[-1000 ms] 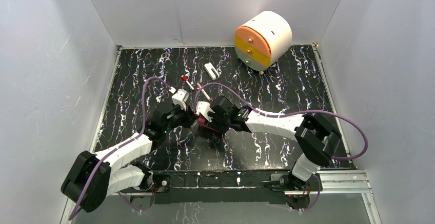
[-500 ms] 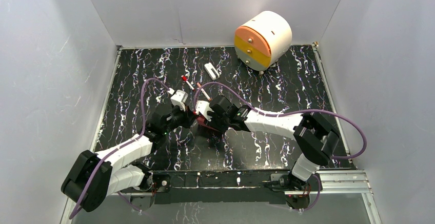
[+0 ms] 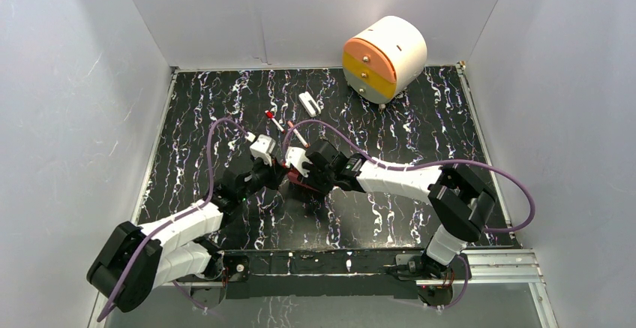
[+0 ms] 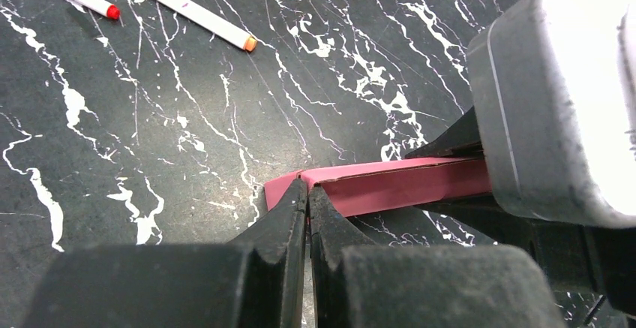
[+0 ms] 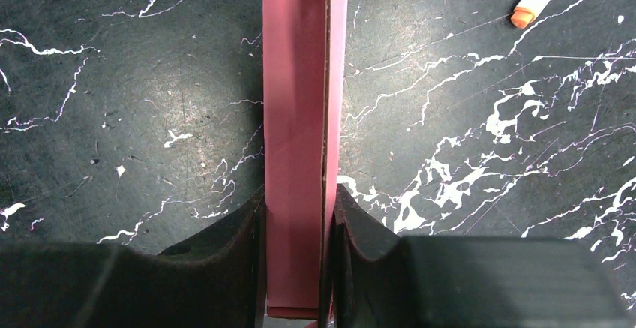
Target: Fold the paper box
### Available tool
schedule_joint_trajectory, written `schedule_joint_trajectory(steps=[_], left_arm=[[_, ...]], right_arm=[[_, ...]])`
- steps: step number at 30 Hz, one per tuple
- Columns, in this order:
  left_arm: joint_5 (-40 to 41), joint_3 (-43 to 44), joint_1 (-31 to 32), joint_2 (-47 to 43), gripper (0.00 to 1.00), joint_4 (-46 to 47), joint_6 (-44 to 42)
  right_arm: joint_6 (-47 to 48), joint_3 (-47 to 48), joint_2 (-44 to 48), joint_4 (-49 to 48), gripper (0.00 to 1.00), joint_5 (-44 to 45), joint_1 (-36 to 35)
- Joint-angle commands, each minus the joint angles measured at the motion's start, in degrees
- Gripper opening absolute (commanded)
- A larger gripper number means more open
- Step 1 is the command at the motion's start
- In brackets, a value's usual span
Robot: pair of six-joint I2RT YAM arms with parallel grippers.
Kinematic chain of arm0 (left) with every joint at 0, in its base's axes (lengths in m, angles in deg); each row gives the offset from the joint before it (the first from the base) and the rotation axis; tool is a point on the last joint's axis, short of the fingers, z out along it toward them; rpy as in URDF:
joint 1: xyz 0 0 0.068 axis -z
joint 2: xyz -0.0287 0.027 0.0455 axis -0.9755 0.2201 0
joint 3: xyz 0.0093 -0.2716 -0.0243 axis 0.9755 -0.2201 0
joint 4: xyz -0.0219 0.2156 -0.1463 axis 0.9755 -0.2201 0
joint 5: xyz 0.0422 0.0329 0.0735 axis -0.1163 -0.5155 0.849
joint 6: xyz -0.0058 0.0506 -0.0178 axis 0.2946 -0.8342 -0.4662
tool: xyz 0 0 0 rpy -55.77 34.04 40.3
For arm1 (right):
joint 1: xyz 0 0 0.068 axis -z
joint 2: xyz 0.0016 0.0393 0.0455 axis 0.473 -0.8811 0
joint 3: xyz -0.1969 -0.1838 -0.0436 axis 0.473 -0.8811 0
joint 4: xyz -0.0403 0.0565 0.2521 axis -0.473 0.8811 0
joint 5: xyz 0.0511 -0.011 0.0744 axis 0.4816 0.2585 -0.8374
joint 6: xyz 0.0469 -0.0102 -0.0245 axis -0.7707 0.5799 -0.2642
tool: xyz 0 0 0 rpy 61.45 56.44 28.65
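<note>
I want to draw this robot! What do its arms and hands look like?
Both arms, the left arm and the right arm, have smooth white shells with chunky black joints. A thin purple cable loops along each one. The left hand and right hand each have two thick black fingers.

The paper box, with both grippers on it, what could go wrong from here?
The left gripper seems to pinch only the thin end of the paper box; that card could tear or slip free if tugged. The right gripper clamps the box across its sides, so squeezing harder might crush it.
</note>
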Motion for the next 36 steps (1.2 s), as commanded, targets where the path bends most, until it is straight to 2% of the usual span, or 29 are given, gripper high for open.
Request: schedule_joint_trajectory(steps=[1, 18, 29, 32, 36], left_arm=[[6.6, -1.7, 0.5, -0.9, 0.0, -2.4, -2.8], [12.5, -6.0, 7.0, 0.6, 0.0, 0.7, 2.7], [12.3, -8.0, 7.2, -1.2, 0.0, 4.6, 8.4], [13.1, -8.2, 7.2, 0.0, 0.0, 4.6, 8.4], [14.0, -7.9, 7.2, 0.9, 0.0, 3.8, 7.7]], right_arm=[[0.8, 1.0, -1.6, -1.2, 0.19, -0.1, 0.0], [0.5, 0.7, -1.5, -3.7, 0.19, -1.9, 0.6], [0.3, 0.6, -0.6, -3.7, 0.2, -2.5, 0.8], [-0.6, 0.1, 1.0, -5.0, 0.28, -4.3, 0.8], [-2.0, -0.8, 3.6, -6.2, 0.53, -4.0, 0.8]])
